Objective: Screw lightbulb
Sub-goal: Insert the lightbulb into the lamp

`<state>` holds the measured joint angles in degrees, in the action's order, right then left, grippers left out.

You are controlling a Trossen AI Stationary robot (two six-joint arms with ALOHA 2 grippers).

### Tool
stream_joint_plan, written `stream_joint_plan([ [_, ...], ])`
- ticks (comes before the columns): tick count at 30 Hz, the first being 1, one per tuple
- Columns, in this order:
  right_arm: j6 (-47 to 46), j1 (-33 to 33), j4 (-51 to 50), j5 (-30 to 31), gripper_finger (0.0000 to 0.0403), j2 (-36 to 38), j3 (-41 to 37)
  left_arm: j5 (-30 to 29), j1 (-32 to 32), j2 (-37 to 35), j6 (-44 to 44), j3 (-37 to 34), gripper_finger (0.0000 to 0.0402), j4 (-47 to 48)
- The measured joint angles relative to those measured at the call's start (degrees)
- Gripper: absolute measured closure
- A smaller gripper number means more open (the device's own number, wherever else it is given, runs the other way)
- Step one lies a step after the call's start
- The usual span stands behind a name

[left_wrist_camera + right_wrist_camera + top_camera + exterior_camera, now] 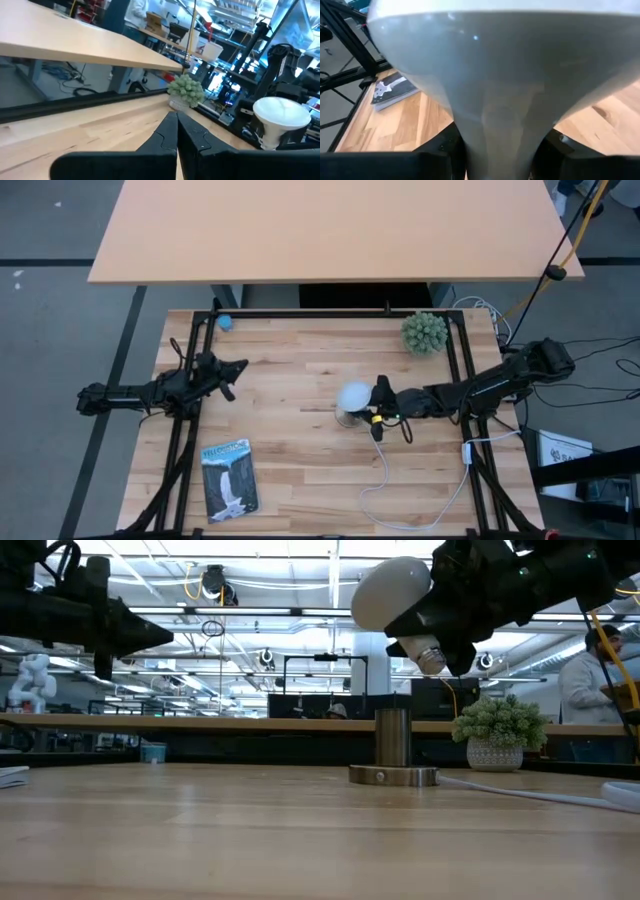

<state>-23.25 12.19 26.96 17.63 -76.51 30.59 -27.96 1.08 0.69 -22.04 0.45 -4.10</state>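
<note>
Two right fingers [440, 640] clamp the lightbulb [392, 595] above the socket [393, 750]; left fingers [240, 366] closed

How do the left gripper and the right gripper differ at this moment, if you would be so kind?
The left gripper is shut and empty; the right gripper is closed on the lightbulb. The left gripper hangs near the table's left edge, away from the metal socket; the right gripper holds the lightbulb tilted, just above the socket. Both are dark and raised off the table.

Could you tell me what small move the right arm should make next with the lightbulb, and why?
Probably tip the lightbulb upright over the socket: the right gripper holds it tilted, above the socket, its metal base not yet pointing straight down into the opening.
</note>
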Motion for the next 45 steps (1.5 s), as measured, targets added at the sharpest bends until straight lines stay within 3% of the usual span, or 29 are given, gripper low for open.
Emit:
stream_joint_plan([
  [18, 2.92, -0.07, -0.04, 0.02, 0.0254, 0.0, 0.03, -0.81, 0.07, 0.0, 0.45, 0.11, 0.0401, -13.31],
  [21, 2.93, -0.07, -0.04, 0.02, 0.0254, 0.0, 0.07, 3.72, 0.34, 0.25, 4.6, 3.36, 0.0401, -11.17],
  [24, 3.38, -0.24, 0.03, 0.02, 0.0253, 0.0, 0.09, 3.98, 1.41, 2.16, 6.0, 8.17, 0.0401, -7.77],
  [26, 3.85, -0.24, 0.33, 0.04, 0.0253, 0.0, 0.09, 4.33, 2.4, 4.9, 7.0, 11.34, 0.0401, -6.06],
  [31, 5.39, -0.79, 3.28, 0.0, 0.0253, 0.0, 0.11, 13.13, 5.13, 17.95, 6.02, 18.47, 0.0401, 0.49],
  [36, 6.37, -1.97, 5.93, 0.05, 0.0253, 0.02, 0.11, 12.02, 6.03, 32.45, 5.45, 19.28, 0.0401, 0.63],
  [39, 6.14, -2.05, 5.58, -1.2, 0.0253, 0.02, 0.11, 12.54, 6.01, 39.58, 2.85, 19.28, 0.0401, -2.32],
  [45, 6.36, -2.03, 5.64, -1.79, 0.0252, 0.02, 0.11, 24.47, 5.92, 52.79, 4.56, 19.35, 0.0401, -15.23],
])
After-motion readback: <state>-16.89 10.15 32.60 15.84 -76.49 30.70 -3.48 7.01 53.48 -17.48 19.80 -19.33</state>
